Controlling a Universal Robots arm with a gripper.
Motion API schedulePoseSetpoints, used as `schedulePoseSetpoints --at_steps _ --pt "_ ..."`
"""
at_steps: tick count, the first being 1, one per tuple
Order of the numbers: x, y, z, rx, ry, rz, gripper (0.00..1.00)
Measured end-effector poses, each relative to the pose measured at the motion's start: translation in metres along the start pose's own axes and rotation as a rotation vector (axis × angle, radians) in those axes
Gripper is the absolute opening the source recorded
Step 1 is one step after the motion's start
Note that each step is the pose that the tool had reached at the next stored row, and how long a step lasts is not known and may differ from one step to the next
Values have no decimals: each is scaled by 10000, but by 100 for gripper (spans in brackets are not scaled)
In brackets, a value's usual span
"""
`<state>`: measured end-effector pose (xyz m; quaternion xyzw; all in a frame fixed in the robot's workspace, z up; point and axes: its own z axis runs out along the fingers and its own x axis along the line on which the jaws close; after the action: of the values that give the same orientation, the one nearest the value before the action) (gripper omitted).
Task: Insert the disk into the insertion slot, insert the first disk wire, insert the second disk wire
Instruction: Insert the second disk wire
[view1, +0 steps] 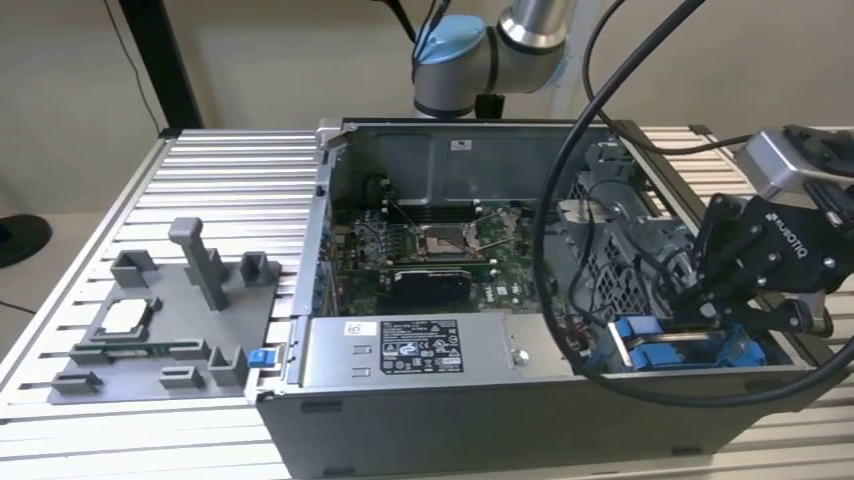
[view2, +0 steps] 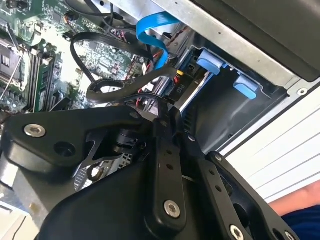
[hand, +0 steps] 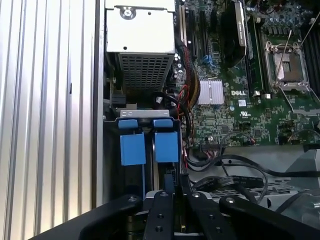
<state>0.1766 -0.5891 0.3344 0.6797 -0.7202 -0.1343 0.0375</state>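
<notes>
Gripping: gripper (view2: 167, 112) pinched narrow on a black wire connector (view2: 175, 86)
Seated: disk (hand: 165, 182) apparently in insertion slot (hand: 149, 114)
Pending: wire not visibly plugged

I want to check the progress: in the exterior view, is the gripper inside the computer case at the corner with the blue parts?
Yes, the gripper reaches into the case just above the blue carrier tabs.

The insertion slot (view1: 687, 350) sits at the open case's front corner on the exterior view's right, a grey metal bay with bright blue plastic tabs (hand: 150, 145); in the first wrist view two blue tabs stand side by side at its mouth; the disk (hand: 167, 182) stands on edge inside, mostly hidden; a black connector (view2: 179, 89) on dark wires lies at its end beside a blue flat cable (view2: 152, 35).
</notes>
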Motion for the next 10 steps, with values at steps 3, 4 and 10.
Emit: schedulePoseSetpoints --at_steps 3,4,10 --pt "5 -11 38 3 17 3 0" --pt "6 -13 45 4 20 3 0" --pt "7 -13 51 -1 -7 1 100"
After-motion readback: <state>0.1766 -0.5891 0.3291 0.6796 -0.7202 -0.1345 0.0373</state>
